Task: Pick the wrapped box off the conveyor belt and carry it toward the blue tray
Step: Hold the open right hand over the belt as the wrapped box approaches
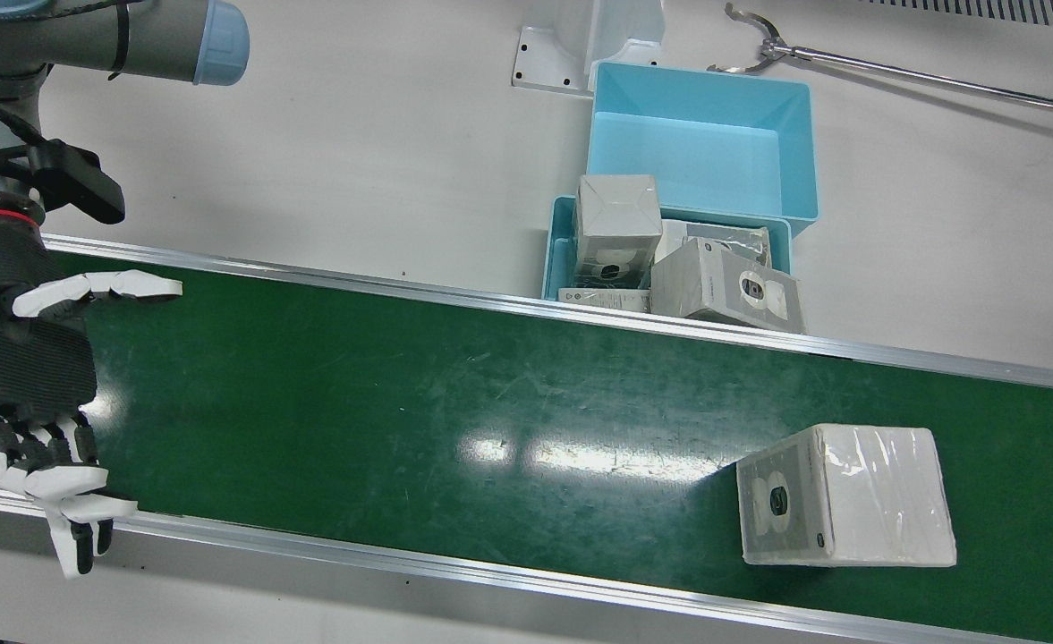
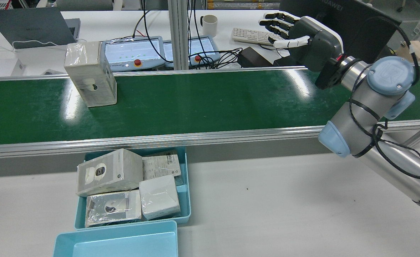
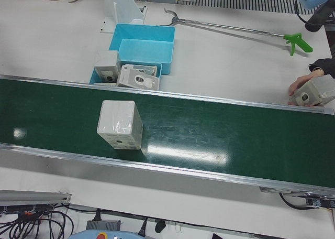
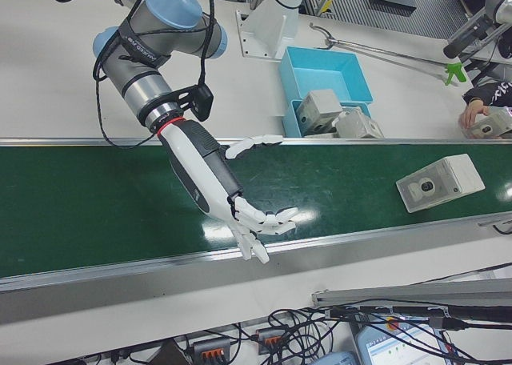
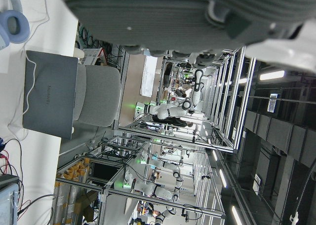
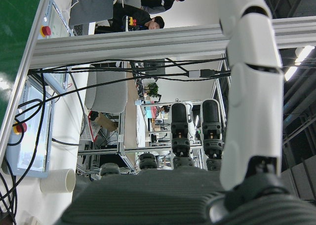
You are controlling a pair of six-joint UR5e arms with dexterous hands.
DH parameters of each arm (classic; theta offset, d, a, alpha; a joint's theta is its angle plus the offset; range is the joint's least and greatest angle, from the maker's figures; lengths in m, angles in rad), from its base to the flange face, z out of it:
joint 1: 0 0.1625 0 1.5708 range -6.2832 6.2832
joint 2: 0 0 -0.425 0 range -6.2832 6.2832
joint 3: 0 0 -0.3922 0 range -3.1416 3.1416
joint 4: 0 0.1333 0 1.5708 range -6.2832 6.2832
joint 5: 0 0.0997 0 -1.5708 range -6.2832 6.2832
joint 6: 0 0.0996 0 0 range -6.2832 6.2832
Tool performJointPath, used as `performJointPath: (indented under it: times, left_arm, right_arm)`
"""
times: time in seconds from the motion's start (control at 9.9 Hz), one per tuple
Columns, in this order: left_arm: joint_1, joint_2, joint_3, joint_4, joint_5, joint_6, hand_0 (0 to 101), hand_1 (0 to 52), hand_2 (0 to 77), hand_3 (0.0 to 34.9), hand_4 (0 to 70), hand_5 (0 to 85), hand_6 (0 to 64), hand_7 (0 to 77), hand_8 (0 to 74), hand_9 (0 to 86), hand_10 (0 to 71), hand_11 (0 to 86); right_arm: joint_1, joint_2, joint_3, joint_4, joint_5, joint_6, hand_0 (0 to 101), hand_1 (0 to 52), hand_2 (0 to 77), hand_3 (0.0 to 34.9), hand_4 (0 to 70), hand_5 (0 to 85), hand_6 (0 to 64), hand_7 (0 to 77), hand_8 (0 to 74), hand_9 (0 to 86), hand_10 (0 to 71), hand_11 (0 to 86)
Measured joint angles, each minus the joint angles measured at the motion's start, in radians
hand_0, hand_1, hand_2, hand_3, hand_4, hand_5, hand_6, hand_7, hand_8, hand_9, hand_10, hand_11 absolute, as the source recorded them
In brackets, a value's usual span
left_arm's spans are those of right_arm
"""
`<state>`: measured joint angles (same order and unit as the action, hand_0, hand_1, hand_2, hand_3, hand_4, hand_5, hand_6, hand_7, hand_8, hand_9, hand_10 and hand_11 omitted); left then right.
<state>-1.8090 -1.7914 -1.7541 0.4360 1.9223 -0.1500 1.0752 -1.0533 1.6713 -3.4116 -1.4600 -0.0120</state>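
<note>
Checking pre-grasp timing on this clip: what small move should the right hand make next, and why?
Probably shift the right hand along the conveyor belt toward the wrapped box. The hand hangs open above the belt's far end, well apart from the box, which sits untouched level with the blue tray.

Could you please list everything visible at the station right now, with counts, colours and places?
Wrapped box: one, white-grey, standing alone on the belt.
Conveyor belt: one, green, across the table.
Blue trays: two, light blue; the one by the belt holds several wrapped boxes.
Reacher tool: one, metal with green handle, on the table.
Mug: one, white, on the far desk.
Person's hand: holding another box at the belt's end.
Right hand: open, over the belt.
Left hand: open, seen in its own wrist view.
</note>
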Motion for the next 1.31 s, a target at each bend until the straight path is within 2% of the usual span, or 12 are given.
performJointPath:
  times: [0.3, 0.4, 0.71, 1.11, 1.21, 1.31]
  left_arm:
    - [0.0, 0.0, 0.0, 0.0, 0.0, 0.0, 0, 0.0, 0.5, 0.0, 0.0, 0.5, 0.0, 0.0, 0.0, 0.0, 0.0, 0.0]
    - [0.0, 0.0, 0.0, 0.0, 0.0, 0.0, 0, 0.0, 0.5, 0.0, 0.0, 1.1, 0.0, 0.0, 0.0, 0.0, 0.0, 0.0]
    - [0.0, 0.0, 0.0, 0.0, 0.0, 0.0, 0, 0.0, 0.5, 0.0, 0.0, 0.5, 0.0, 0.5, 0.0, 0.0, 0.5, 0.0]
    - [0.0, 0.0, 0.0, 0.0, 0.0, 0.0, 0, 0.0, 0.5, 0.0, 0.0, 1.1, 0.0, 0.0, 0.5, 0.0, 0.0, 0.0]
    - [0.0, 0.0, 0.0, 0.0, 0.0, 0.0, 0, 0.0, 0.5, 0.0, 0.0, 0.5, 0.0, 0.0, 0.5, 0.0, 0.0, 0.0]
    - [0.0, 0.0, 0.0, 0.0, 0.0, 0.0, 0, 0.0, 0.5, 0.0, 0.0, 1.1, 0.0, 0.0, 0.0, 0.0, 0.5, 0.0]
  right_arm:
    - [0.001, 0.001, 0.004, 0.0, 0.002, 0.001, 48, 14.7, 18.0, 15.3, 16.4, 30.5, 7.6, 26.7, 0.5, 6.0, 0.0, 1.6]
    - [0.001, 0.001, 0.005, 0.0, 0.001, 0.001, 48, 13.1, 17.5, 15.2, 16.4, 30.5, 7.6, 26.7, 0.5, 6.0, 0.0, 1.6]
    - [0.002, -0.002, 0.018, -0.003, 0.0, 0.0, 48, 14.2, 20.2, 16.4, 15.8, 30.5, 7.6, 26.7, 0.5, 6.0, 0.0, 1.6]
    - [0.002, -0.003, 0.025, -0.005, 0.0, 0.0, 48, 14.2, 20.2, 15.2, 16.4, 31.1, 7.6, 26.7, 0.5, 6.0, 0.0, 1.6]
    - [0.002, -0.003, 0.024, -0.005, 0.001, 0.0, 48, 15.8, 20.2, 15.3, 17.5, 31.1, 8.2, 27.8, 0.5, 6.0, 0.0, 1.6]
    - [0.001, -0.001, 0.022, -0.005, 0.001, 0.0, 48, 15.8, 22.4, 15.3, 17.5, 31.1, 7.6, 27.8, 0.5, 6.0, 0.0, 1.6]
